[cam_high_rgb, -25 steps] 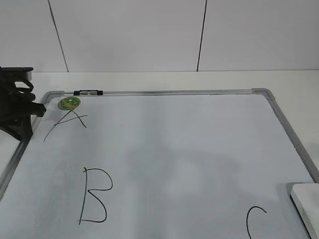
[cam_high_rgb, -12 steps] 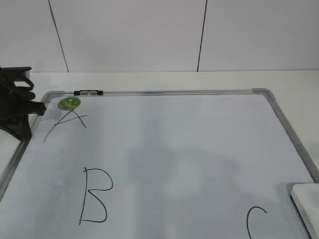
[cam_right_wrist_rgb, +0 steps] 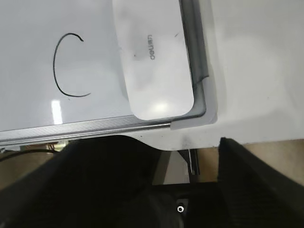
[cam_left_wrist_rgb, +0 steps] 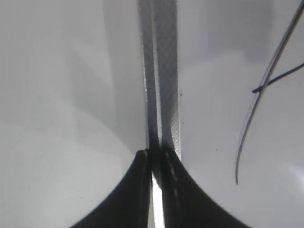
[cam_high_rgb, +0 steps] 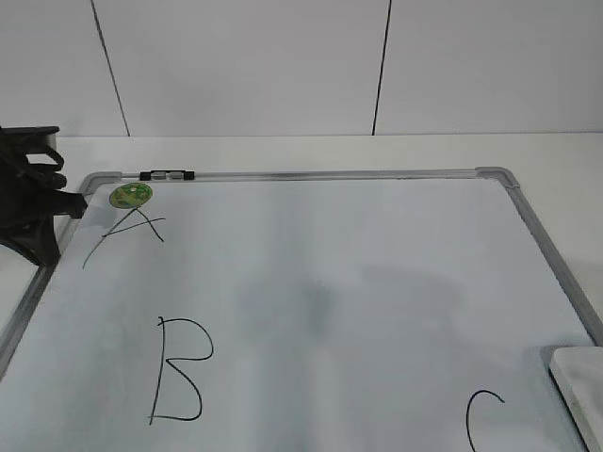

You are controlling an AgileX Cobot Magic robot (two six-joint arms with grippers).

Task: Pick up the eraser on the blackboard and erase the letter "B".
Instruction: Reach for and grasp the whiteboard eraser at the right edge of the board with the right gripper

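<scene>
The blackboard (cam_high_rgb: 320,282) lies flat, a pale board with a grey frame. The black letter "B" (cam_high_rgb: 179,369) is at its near left, with "A" (cam_high_rgb: 127,234) beyond it and "C" (cam_high_rgb: 485,419) at the near right. The white eraser (cam_high_rgb: 579,391) lies on the near right corner, cut off by the view's edge. In the right wrist view the eraser (cam_right_wrist_rgb: 154,57) lies beside "C" (cam_right_wrist_rgb: 66,66). My right gripper (cam_right_wrist_rgb: 183,152) is open and empty, just off the board's corner. My left gripper (cam_left_wrist_rgb: 156,154) is shut over the left frame (cam_left_wrist_rgb: 164,71). It shows at the left edge in the exterior view (cam_high_rgb: 38,202).
A round green sticker (cam_high_rgb: 130,195) and a small black clip (cam_high_rgb: 167,175) sit at the far left of the frame. White table surrounds the board, with a white wall behind. The table's front edge (cam_right_wrist_rgb: 190,137) shows in the right wrist view.
My left gripper has closed. Faint shadows on the middle of the board have moved. The eraser and the letters are unchanged.
</scene>
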